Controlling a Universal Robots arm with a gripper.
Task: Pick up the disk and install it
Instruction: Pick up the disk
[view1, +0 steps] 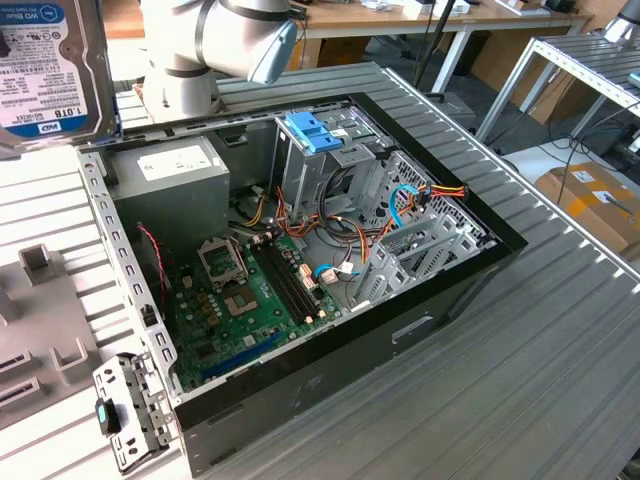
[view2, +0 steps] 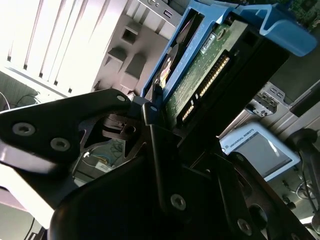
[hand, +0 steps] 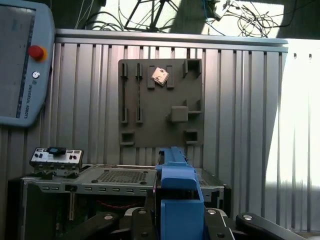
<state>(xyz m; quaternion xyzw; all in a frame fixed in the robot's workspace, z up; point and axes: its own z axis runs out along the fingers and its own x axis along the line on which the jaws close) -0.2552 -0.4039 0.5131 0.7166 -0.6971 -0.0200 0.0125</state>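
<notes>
disk (view1: 45, 70) | silver metal; white label, blue top band | upright, slightly tilted | exterior view's upper left

1. In the exterior view we see the arm (view1: 240, 40) as a thick silver-grey joint with a pale blue end cap; below it stands a stout upright segment (view1: 180, 75) of the same grey.
2. In the first wrist view we look along the gripper (hand: 177, 220); its black linkages (hand: 102, 222) spread out to either side, dotted with screw heads; the jaws stand closed in on what sits between them.
3. In the second wrist view we find a black finger (view2: 159, 150) pressed against the edge of the disk (view2: 199, 75); the disk is clamped and held tilted.
</notes>
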